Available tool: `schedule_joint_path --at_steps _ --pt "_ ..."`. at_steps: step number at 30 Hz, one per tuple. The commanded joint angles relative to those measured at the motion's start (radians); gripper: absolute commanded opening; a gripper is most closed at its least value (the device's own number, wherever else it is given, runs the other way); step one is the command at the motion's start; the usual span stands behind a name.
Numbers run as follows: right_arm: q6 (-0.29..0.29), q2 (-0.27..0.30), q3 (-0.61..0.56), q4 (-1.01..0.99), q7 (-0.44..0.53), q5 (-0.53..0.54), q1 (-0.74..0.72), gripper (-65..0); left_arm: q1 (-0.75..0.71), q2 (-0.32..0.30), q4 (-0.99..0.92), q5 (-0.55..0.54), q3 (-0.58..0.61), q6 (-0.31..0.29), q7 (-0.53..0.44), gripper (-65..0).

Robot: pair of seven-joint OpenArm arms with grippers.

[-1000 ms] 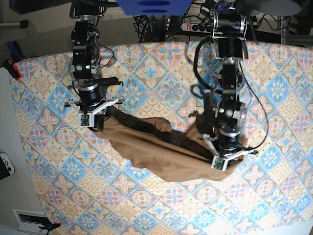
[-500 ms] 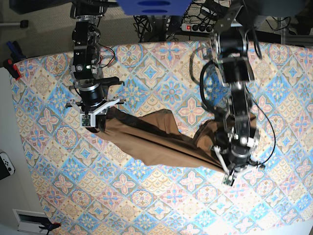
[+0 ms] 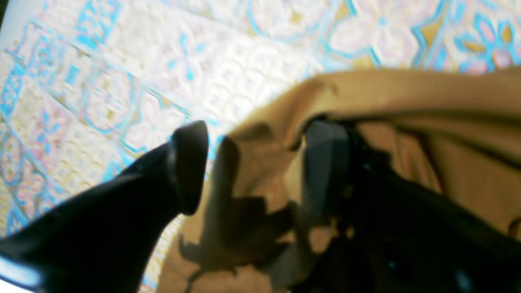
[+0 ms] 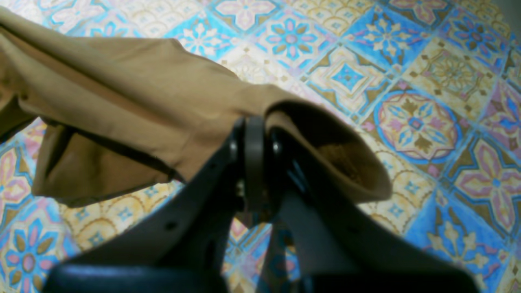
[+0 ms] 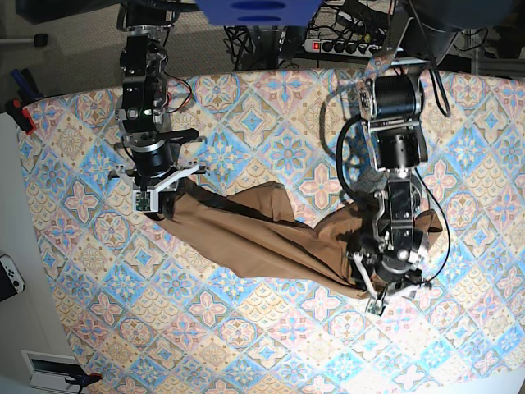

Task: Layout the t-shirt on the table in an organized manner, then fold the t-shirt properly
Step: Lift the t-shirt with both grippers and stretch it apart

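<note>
The tan-brown t-shirt (image 5: pixel 262 234) lies stretched in a long bunched band across the table (image 5: pixel 271 123), between my two grippers. My right gripper (image 5: pixel 160 209) is at its left end, shut on a folded edge of the cloth (image 4: pixel 122 89); the right wrist view shows the jaws (image 4: pixel 254 126) pressed together with fabric draped over them. My left gripper (image 5: pixel 381 300) is at the right end. In the left wrist view its fingers (image 3: pixel 256 138) stand wide apart, and the t-shirt (image 3: pixel 407 93) lies draped over one finger (image 3: pixel 325 154) and under the gap.
A power strip (image 5: pixel 336 47) and cables lie beyond the table's far edge. A red clamp (image 5: pixel 20 115) sits by the left edge, and a white controller (image 5: pixel 10 277) lies off the table at lower left.
My left gripper came down and a little toward the front, lowering its end of the shirt, which was already stretched in a long band, and its jaws have now opened. The right gripper held its place and its grip.
</note>
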State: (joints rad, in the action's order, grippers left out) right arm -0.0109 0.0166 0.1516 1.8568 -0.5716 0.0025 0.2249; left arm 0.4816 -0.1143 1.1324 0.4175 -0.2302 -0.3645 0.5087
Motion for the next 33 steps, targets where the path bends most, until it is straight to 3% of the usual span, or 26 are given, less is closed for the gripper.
schedule_joint_path --at_steps 1,5,9,13,20,22,26,31,33 --pt "0.002 0.003 0.003 0.016 0.029 0.000 -0.011 -65.0 0.019 -0.005 0.067 -0.007 -0.001 0.008 -0.022 -26.1" --pt "0.002 0.003 -0.002 0.014 0.029 0.000 -0.019 -65.0 -0.102 -0.003 0.318 -0.091 0.002 -0.003 -0.015 -26.1" --pt "0.002 0.003 -0.005 0.014 0.029 0.000 -0.058 -65.0 -0.228 -0.005 0.538 -0.184 -0.001 -0.072 -0.005 -26.1" --pt "0.002 0.003 -0.005 0.014 0.029 0.000 -0.058 -65.0 -0.370 -0.006 0.656 -0.197 -0.001 -0.117 0.064 -26.1" --pt "0.002 0.003 -0.005 0.014 0.029 0.000 -0.057 -65.0 -0.485 -0.012 0.608 -0.210 -0.050 -0.126 0.063 -25.7" --pt "0.002 0.003 -0.005 0.014 0.029 0.000 -0.057 -65.0 -0.481 -0.017 0.556 -0.202 -0.065 -0.126 0.063 -25.6" --pt "0.002 0.003 -0.005 0.014 0.028 0.000 -0.055 -65.0 -0.455 -0.088 0.475 -0.211 -0.038 -0.126 0.061 -26.0" --pt "0.002 0.003 -0.005 0.014 0.028 0.000 -0.055 -65.0 -0.418 -0.107 0.436 -0.203 -0.021 -0.132 0.061 -25.7" --pt "0.002 0.003 -0.005 0.014 0.028 0.000 -0.055 -65.0 -0.377 -0.107 0.389 -0.202 -0.013 -0.164 0.061 -26.0"
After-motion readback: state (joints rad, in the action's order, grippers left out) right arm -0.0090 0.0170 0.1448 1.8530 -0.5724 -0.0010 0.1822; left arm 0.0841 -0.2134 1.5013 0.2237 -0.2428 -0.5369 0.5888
